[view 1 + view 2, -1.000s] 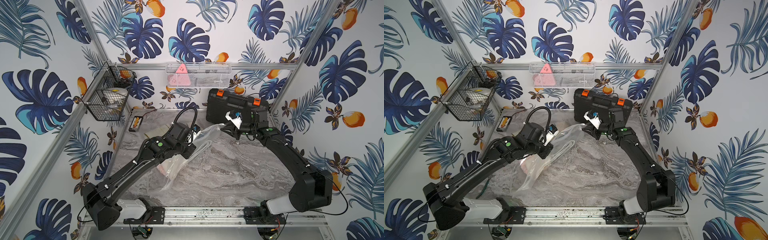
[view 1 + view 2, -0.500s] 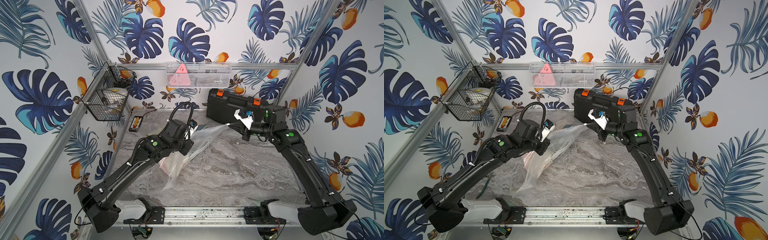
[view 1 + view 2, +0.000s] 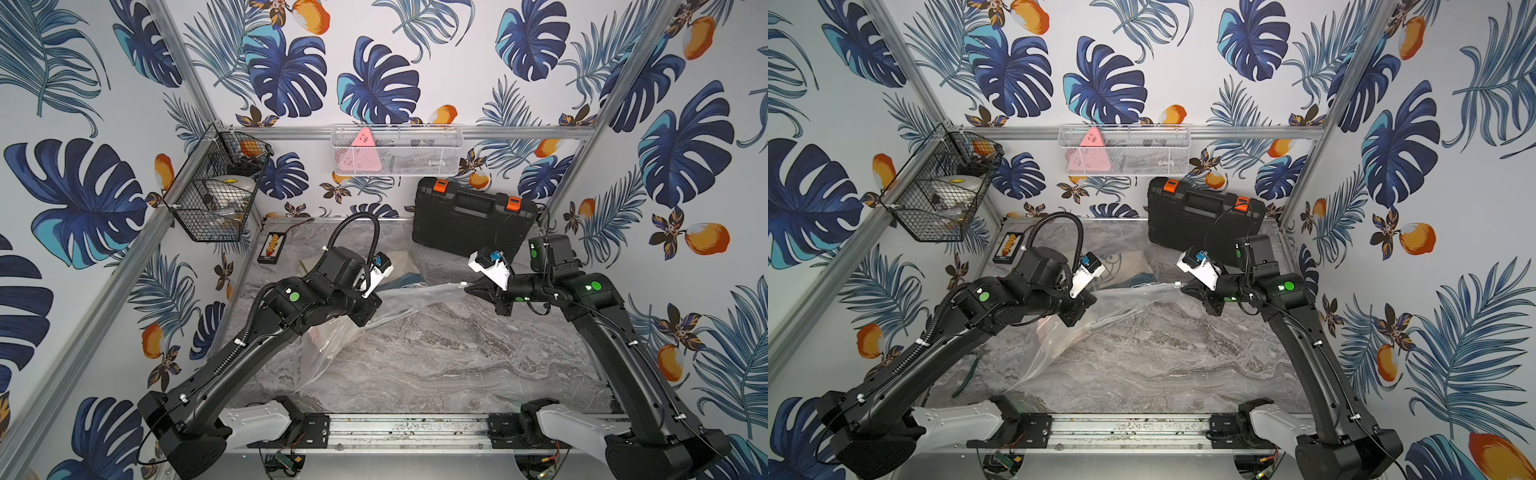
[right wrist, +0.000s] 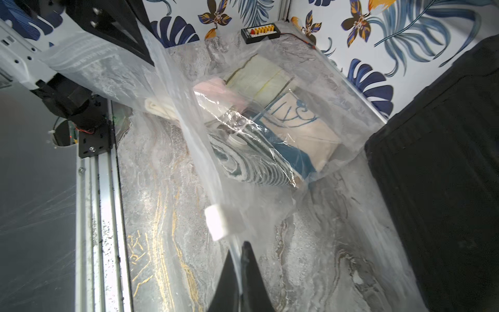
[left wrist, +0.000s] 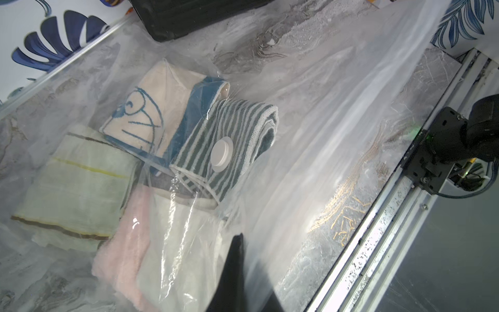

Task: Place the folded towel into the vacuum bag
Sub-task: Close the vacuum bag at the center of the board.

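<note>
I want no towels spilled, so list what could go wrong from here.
The right gripper pinches only the thin edge of the vacuum bag; the slick plastic could slip out.
The bag is stretched to the left gripper; more pull might shift the striped towel seen through it.
The right arm is close to the black case and might bump it.

Vacuum bag (image 3: 407, 297) on the table (image 3: 457, 374), spread between left gripper (image 3: 372, 309) and right gripper (image 3: 468, 286); folded towels (image 5: 224, 135) side by side inside it; case (image 3: 469, 224) behind, at the back right; wire basket (image 3: 212, 203) on the left wall; mesh tray (image 3: 399, 153) on the back wall
</note>
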{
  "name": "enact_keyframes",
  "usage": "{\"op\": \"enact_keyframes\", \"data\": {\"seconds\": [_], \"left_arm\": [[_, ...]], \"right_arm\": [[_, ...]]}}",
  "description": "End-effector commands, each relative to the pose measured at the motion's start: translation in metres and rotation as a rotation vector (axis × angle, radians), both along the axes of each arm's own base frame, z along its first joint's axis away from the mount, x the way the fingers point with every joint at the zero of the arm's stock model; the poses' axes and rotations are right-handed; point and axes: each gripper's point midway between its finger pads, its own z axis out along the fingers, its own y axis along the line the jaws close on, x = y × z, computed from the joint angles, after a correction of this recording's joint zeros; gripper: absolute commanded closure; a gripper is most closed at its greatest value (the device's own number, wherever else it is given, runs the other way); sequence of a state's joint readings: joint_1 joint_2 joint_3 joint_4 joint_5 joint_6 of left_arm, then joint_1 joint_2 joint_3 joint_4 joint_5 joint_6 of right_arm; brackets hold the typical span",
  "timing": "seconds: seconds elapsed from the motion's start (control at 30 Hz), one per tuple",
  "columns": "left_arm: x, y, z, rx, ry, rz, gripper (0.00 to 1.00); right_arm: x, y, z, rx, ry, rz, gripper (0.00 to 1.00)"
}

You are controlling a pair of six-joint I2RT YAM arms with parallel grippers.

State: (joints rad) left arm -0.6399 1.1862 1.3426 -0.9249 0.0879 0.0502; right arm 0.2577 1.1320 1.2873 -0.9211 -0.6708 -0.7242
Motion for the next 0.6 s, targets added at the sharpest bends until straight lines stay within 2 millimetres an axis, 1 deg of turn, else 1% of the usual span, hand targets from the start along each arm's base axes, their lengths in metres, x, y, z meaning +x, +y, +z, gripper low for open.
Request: {"op": "enact_keyframes", "data": {"seconds": [0.0, 0.1, 0.23, 0.3, 0.33, 0.4, 0.43, 0.47, 0.53, 0.57], "left_arm": [[-0.012, 0.009, -0.015, 0.023, 0.068, 0.022, 1.0], [-0.014, 0.009, -0.02, 0.01, 0.077, 0.026, 1.0], [-0.015, 0.009, -0.024, 0.019, 0.09, 0.025, 1.0], [-0.015, 0.009, -0.024, 0.018, 0.088, 0.025, 1.0], [-0.015, 0.009, -0.024, 0.016, 0.088, 0.025, 1.0], [-0.015, 0.009, -0.025, 0.016, 0.09, 0.023, 1.0], [-0.015, 0.009, -0.026, 0.02, 0.094, 0.022, 1.0], [-0.015, 0.009, -0.027, 0.023, 0.095, 0.022, 1.0], [-0.015, 0.01, -0.028, 0.03, 0.093, 0.023, 1.0], [-0.015, 0.01, -0.028, 0.032, 0.096, 0.022, 1.0]], "right_arm": [[-0.005, 0.006, -0.001, 0.049, 0.028, 0.011, 1.0], [-0.006, 0.012, -0.002, 0.098, 0.037, 0.03, 1.0], [-0.01, 0.024, -0.006, 0.13, 0.056, 0.058, 0.9], [-0.012, 0.027, -0.015, 0.117, 0.073, 0.067, 0.85], [-0.014, 0.028, -0.019, 0.112, 0.08, 0.071, 0.84], [-0.014, 0.03, -0.02, 0.113, 0.081, 0.076, 0.83], [-0.016, 0.031, -0.027, 0.109, 0.098, 0.079, 0.83], [-0.017, 0.031, -0.032, 0.106, 0.111, 0.081, 0.84], [-0.018, 0.03, -0.034, 0.094, 0.114, 0.076, 0.87], [-0.018, 0.028, -0.035, 0.085, 0.111, 0.071, 0.86]]}}
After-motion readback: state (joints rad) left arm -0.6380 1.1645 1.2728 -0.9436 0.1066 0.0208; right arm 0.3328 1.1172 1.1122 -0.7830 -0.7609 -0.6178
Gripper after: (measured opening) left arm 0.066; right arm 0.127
